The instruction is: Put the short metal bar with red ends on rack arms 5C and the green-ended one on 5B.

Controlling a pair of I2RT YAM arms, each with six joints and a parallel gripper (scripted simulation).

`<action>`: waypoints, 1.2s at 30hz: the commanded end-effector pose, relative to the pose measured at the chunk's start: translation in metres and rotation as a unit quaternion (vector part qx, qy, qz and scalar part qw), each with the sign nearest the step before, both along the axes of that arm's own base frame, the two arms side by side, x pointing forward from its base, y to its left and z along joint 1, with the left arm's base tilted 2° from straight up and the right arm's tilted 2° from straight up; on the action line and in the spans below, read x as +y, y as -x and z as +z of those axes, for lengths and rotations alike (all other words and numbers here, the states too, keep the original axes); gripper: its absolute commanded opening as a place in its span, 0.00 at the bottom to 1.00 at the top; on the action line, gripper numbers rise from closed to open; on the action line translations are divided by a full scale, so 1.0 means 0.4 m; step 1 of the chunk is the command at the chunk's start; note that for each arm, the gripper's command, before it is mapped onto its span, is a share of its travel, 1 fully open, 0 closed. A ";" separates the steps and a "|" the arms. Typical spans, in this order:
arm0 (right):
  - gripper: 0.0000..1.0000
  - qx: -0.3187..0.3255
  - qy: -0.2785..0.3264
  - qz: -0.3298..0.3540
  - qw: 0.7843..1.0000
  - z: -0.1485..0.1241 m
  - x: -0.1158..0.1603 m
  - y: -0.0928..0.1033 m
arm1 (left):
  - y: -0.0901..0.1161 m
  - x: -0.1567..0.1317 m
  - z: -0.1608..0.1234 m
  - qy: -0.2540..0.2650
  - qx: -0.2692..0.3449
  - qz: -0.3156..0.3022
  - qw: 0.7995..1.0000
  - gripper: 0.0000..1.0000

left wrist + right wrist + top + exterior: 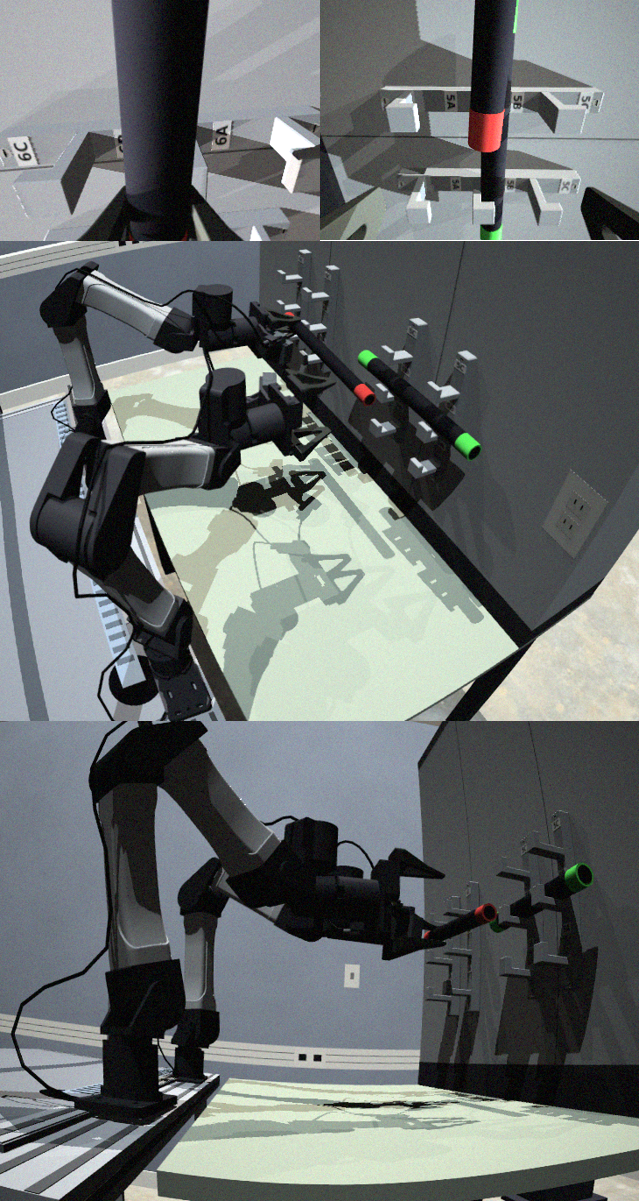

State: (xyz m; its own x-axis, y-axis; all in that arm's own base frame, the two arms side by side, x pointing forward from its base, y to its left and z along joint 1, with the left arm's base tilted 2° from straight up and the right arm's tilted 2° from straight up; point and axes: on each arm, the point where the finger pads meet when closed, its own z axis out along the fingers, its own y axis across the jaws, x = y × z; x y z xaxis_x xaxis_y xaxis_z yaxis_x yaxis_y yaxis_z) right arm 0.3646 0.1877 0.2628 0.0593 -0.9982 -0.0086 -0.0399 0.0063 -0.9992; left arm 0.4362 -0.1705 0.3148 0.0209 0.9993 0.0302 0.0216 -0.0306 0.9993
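Red-ended bar sits between the closed fingers of the left claw, gripped near one end, with most of its length sticking out toward the right claw. It's in the air in front of the wall, off the 5C rack arms. Green-ended bar rests across the 5B pair. The right claw is wide open, holding nothing. Both arms reach toward the wall above the tabletop, elbows bent high.
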 end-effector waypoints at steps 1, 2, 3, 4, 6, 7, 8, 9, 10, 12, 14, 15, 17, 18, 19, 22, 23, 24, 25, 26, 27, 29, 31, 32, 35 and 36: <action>1.00 -0.005 -0.004 -0.008 1.000 0.025 0.009 -0.009 | 0.002 0.006 0.031 0.025 -0.029 0.006 0.999 0.00; 1.00 -0.005 -0.004 -0.008 1.000 0.026 0.011 -0.009 | 0.002 0.006 0.030 0.025 -0.029 0.006 0.999 0.00; 1.00 -0.005 -0.004 -0.008 1.000 0.027 0.013 -0.009 | 0.002 0.006 0.030 0.025 -0.029 0.006 0.999 0.00; 1.00 -0.005 -0.004 -0.008 1.000 0.029 0.015 -0.008 | 0.002 0.006 0.030 0.025 -0.029 0.006 0.999 0.00; 1.00 -0.005 -0.004 -0.008 1.000 0.031 0.019 -0.008 | 0.002 0.006 0.030 0.025 -0.029 0.006 0.999 0.00; 1.00 -0.005 -0.004 -0.008 1.000 0.031 0.019 -0.008 | 0.002 0.006 0.030 0.025 -0.029 0.006 0.999 0.00; 1.00 -0.005 -0.004 -0.008 1.000 0.031 0.019 -0.008 | 0.002 0.006 0.030 0.025 -0.029 0.006 0.999 0.00; 1.00 -0.005 -0.004 -0.008 1.000 0.030 0.019 -0.008 | 0.002 0.006 0.030 0.025 -0.029 0.006 0.999 0.00; 1.00 -0.005 -0.004 -0.008 1.000 0.029 0.019 -0.009 | 0.002 0.006 0.030 0.025 -0.029 0.006 0.999 0.00; 1.00 -0.005 -0.004 -0.008 1.000 0.027 0.020 -0.010 | 0.002 0.006 0.031 0.025 -0.029 0.006 0.999 0.00; 1.00 -0.005 -0.004 -0.008 1.000 0.025 0.020 -0.011 | 0.002 0.006 0.031 0.025 -0.029 0.006 0.999 0.00; 1.00 -0.005 -0.004 -0.008 1.000 0.025 0.021 -0.012 | 0.002 0.007 0.031 0.025 -0.029 0.006 0.999 0.00; 1.00 -0.005 -0.004 -0.008 1.000 0.023 0.021 -0.013 | 0.002 0.007 0.032 0.025 -0.029 0.006 0.999 0.00; 1.00 -0.005 -0.004 -0.008 1.000 0.022 0.021 -0.013 | 0.002 0.007 0.032 0.025 -0.029 0.006 0.999 0.00; 1.00 -0.005 -0.004 -0.008 1.000 0.021 0.022 -0.014 | 0.002 0.007 0.032 0.025 -0.029 0.006 0.999 0.00; 1.00 -0.005 -0.004 -0.008 1.000 0.018 0.023 -0.016 | 0.002 0.007 0.033 0.025 -0.029 0.006 0.999 0.00; 1.00 -0.005 -0.004 -0.008 1.000 0.017 0.023 -0.016 | 0.002 0.007 0.033 0.025 -0.029 0.006 0.999 0.00; 1.00 -0.005 -0.004 -0.008 1.000 0.017 0.023 -0.016 | 0.002 0.007 0.033 0.025 -0.029 0.006 0.999 0.00; 1.00 -0.005 -0.004 -0.008 1.000 0.017 0.023 -0.016 | 0.002 0.007 0.033 0.025 -0.029 0.006 0.999 0.00; 1.00 -0.005 -0.004 -0.008 1.000 0.018 0.023 -0.016 | 0.002 0.007 0.034 0.025 -0.029 0.006 0.999 0.00; 1.00 -0.005 -0.004 -0.008 1.000 0.018 0.023 -0.016 | 0.002 0.008 0.034 0.025 -0.029 0.006 0.999 0.00; 1.00 -0.005 -0.004 -0.008 1.000 0.019 0.023 -0.017 | 0.002 0.008 0.034 0.025 -0.029 0.006 0.999 0.00; 1.00 -0.005 -0.004 -0.008 1.000 0.020 0.023 -0.017 | 0.002 0.008 0.035 0.025 -0.029 0.006 0.999 0.00; 1.00 -0.005 -0.004 -0.008 1.000 0.021 0.023 -0.017 | 0.002 0.008 0.035 0.025 -0.029 0.006 0.999 0.00; 1.00 -0.005 -0.004 -0.008 1.000 0.022 0.022 -0.017 | 0.002 0.008 0.036 0.025 -0.029 0.006 0.999 0.00; 1.00 -0.005 -0.004 -0.008 1.000 0.023 0.022 -0.017 | 0.001 0.008 0.036 0.025 -0.029 0.006 0.999 0.00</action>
State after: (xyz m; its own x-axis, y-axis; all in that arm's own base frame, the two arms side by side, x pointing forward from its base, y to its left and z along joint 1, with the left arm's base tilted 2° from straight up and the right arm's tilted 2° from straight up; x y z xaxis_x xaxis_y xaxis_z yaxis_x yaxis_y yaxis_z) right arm 0.3666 0.1957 0.2603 0.0558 -0.9984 -0.0006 -0.0472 -0.0021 -0.9989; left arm 0.4361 -0.1705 0.3147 0.0208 0.9994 0.0293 0.0201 -0.0298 0.9994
